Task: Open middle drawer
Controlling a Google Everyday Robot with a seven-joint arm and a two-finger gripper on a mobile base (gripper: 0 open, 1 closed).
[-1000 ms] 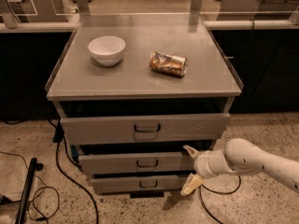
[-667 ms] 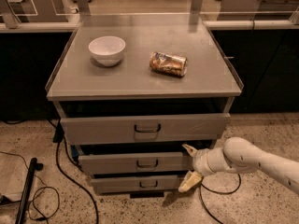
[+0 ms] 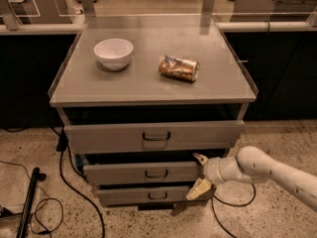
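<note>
Gripper (image 3: pixel 199 173) low at right end of middle drawer (image 3: pixel 141 173), jaws spread, one finger above front, one below. Handle (image 3: pixel 156 174) off left, not gripped. Risks: off-centre pull skews drawer, jams it; fingers slip off edge.

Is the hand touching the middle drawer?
Cannot tell. In the camera view the hand sits at the right end of the middle drawer, but no contact or gap shows plainly.

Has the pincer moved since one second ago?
Yes, slightly left. The pincer, at the right end of the middle drawer, now sits further from the right edge of the cabinet.
</note>
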